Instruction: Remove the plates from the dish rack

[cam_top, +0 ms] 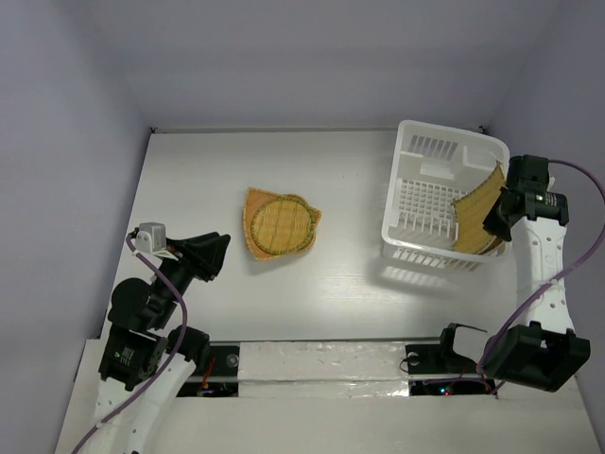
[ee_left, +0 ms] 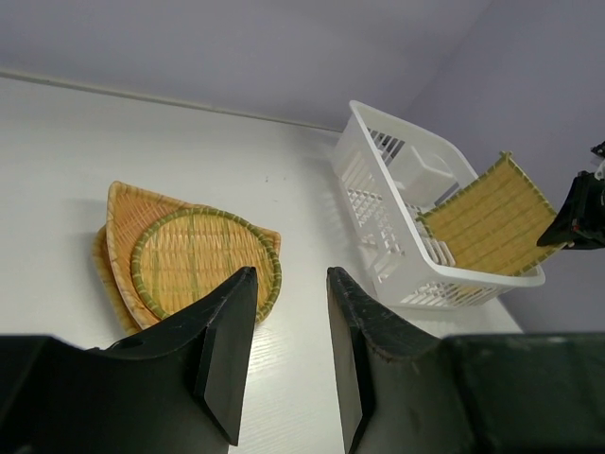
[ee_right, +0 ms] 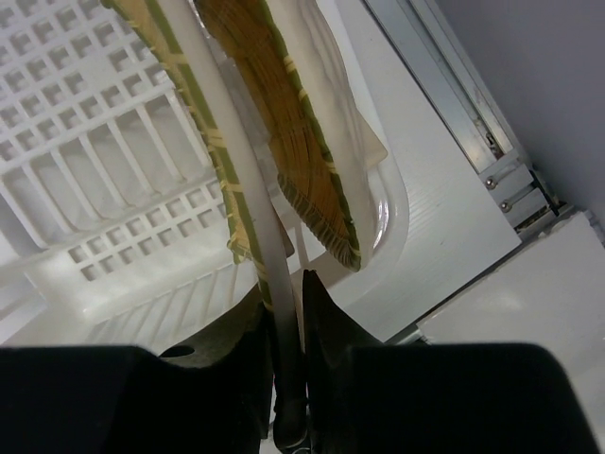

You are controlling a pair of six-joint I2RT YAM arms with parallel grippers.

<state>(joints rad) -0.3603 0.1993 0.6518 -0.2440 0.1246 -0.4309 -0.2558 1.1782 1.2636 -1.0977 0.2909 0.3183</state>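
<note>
The white dish rack (cam_top: 408, 189) stands at the right of the table. A large rectangular mat-like plate (cam_top: 477, 213) leans in it against the right wall. My right gripper (cam_top: 499, 213) is at that wall, shut on the mat's green-bound edge (ee_right: 219, 161), with the mat's own white back also between the jaws. A second woven plate (ee_right: 284, 123) leans just behind the mat. A small round plate (cam_top: 279, 225) lies on a fan-shaped plate (cam_top: 255, 201) mid-table. My left gripper (cam_top: 216, 255) is open and empty, to the left of that stack.
The rack (ee_left: 378, 128), the mat (ee_left: 487, 222) and the stacked round plate (ee_left: 194, 260) also show in the left wrist view, past my open left gripper (ee_left: 291, 274). Grey walls close the table at the back and sides. A metal rail runs along the near edge (cam_top: 321, 357).
</note>
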